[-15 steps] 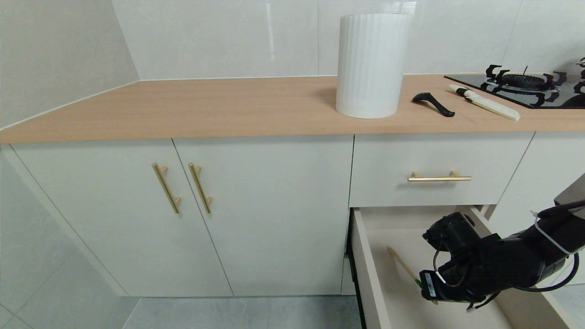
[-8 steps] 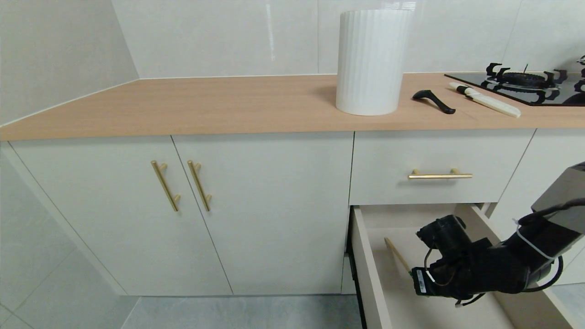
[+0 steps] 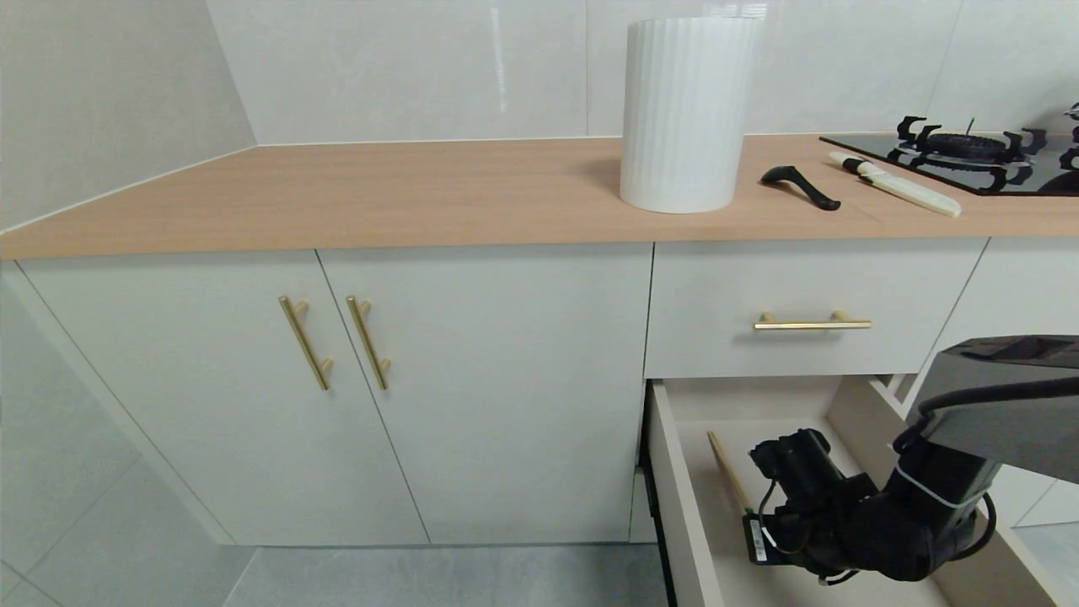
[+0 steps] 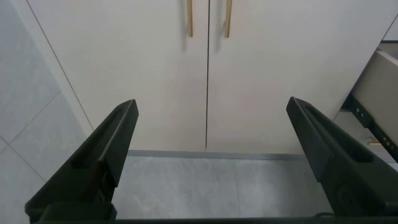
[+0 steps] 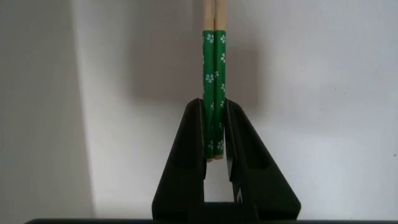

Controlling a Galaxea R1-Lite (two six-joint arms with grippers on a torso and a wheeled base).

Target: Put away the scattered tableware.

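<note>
Over at 9 o'clock, the left claw (image 4: 211,107) hangs low with its two black fingers spread wide and nothing between them. It faces the two pale cabinet doors (image 3: 337,396) and their slanted brass bar handles (image 3: 306,346).

Above the doors runs the long wooden tabletop (image 3: 379,194). At 1 o'clock on it stands a tall white ribbed cylinder container (image 3: 683,114), upright. At 3 o'clock from that, near but apart, lies a small black curved utensil (image 3: 799,187). Just past it, again at 3 o'clock, rests a cream-bladed knife with a black band at the handle (image 3: 898,186), with its blade pointing to 4 o'clock. The black glass gas hob (image 3: 969,156) fills the 2 o'clock corner.

Under the container sits a shut pale drawer with a straight brass handle (image 3: 811,324). Directly below it, at 5 o'clock, a deep beige drawer (image 3: 674,489) is pulled out.

Inside that drawer is the task's thing, a pair of wooden chopsticks with green flower-printed ends (image 3: 727,472). They run close along the drawer's 9 o'clock wall, bare tips aimed at 11 o'clock. The right claw (image 5: 214,118) is down in the drawer, clamped tight on the green ends, both sticks side by side between its black fingers (image 5: 193,143). Whether the sticks touch the drawer floor, I can't tell.
</note>
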